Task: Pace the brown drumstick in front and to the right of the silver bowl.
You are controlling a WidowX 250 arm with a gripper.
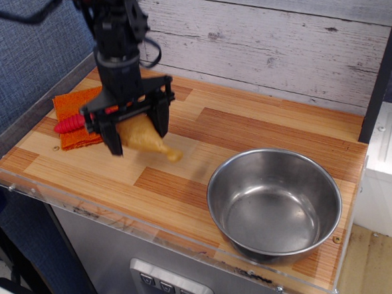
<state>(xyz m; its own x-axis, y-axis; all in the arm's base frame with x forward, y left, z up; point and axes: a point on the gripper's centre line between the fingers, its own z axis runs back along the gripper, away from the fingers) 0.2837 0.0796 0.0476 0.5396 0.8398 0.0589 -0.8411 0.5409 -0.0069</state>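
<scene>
The brown drumstick (pixel 145 138) is a small tan toy chicken leg, held off the wooden tabletop, its bone tip pointing down to the right. My gripper (pixel 137 134) is shut on its bulbous end, a black finger on each side. The image is a little blurred around it. The silver bowl (pixel 274 203) stands empty at the front right of the table, well to the right of the gripper.
An orange cloth (pixel 74 114) lies at the left rear with a red-handled spoon (pixel 69 124) on it, partly behind the gripper. A clear raised lip (pixel 87 210) runs along the table's front edge. A plank wall stands behind.
</scene>
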